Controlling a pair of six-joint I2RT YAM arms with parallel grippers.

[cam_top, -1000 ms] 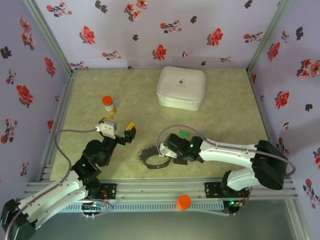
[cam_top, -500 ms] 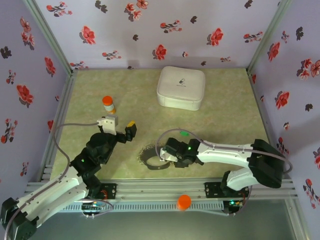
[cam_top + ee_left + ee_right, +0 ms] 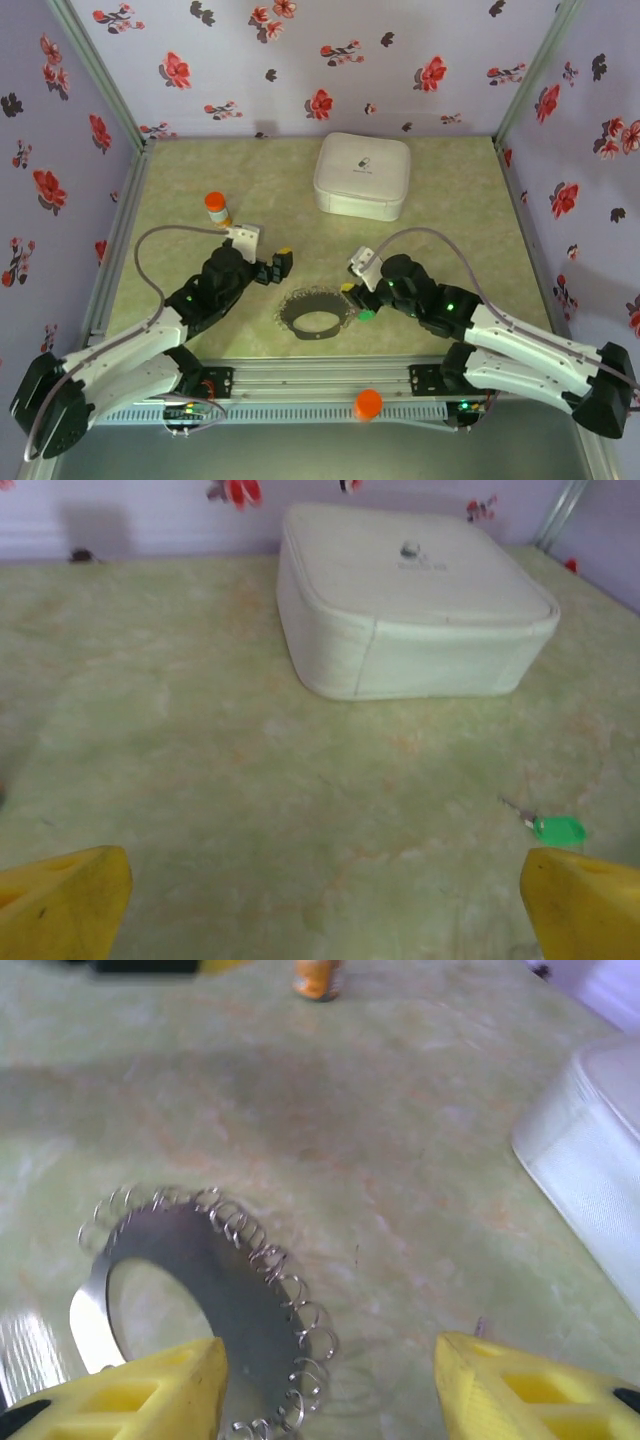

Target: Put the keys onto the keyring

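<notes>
Left gripper (image 3: 322, 905) spread wide, empty; shut white case (image 3: 410, 610) ahead of it, contents hidden; right gripper (image 3: 330, 1390) parted, empty — keyring (image 3: 215, 1280) by its left fingertip.

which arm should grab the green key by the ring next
Right, probably: the right gripper hangs open right beside that green key and over the keyring; the left gripper sits farther off.

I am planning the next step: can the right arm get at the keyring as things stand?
Probably yes. The keyring lies flat on the table just ahead of the right gripper, whose jaws stand open, and nothing lies between them.
</notes>
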